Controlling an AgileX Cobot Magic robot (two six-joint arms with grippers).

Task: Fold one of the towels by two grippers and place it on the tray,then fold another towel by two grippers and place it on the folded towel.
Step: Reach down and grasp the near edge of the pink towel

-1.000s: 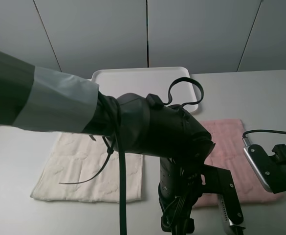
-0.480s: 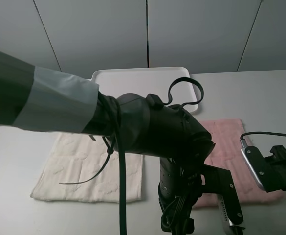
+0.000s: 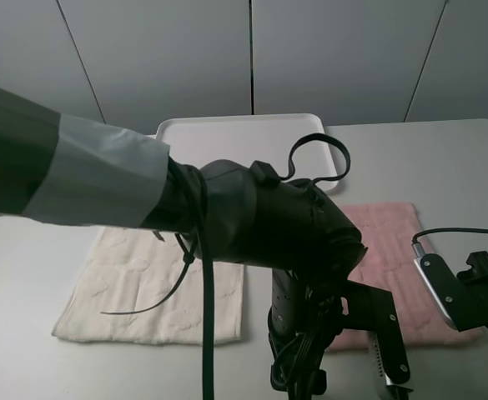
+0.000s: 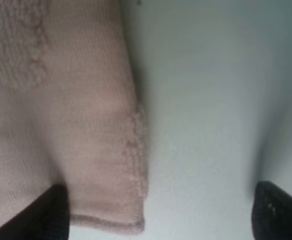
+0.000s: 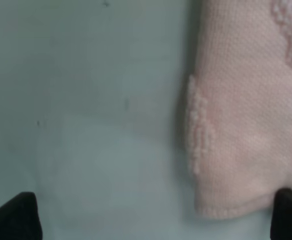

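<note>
A pink towel lies flat on the right of the table, and a cream towel lies flat on the left. The white tray stands behind them with nothing on it. My left gripper is open just above the table, astride a near corner of the pink towel; one fingertip is over the cloth. My right gripper is open over the other near corner of the pink towel. In the high view the left arm hides much of the middle.
The grey table extends to the right of and behind the pink towel. A black cable hangs from the left arm over the cream towel. Grey wall panels stand behind the tray.
My right gripper has shifted slightly lower at the pink towel's near right corner. The left arm has barely moved. The towels have not moved.
</note>
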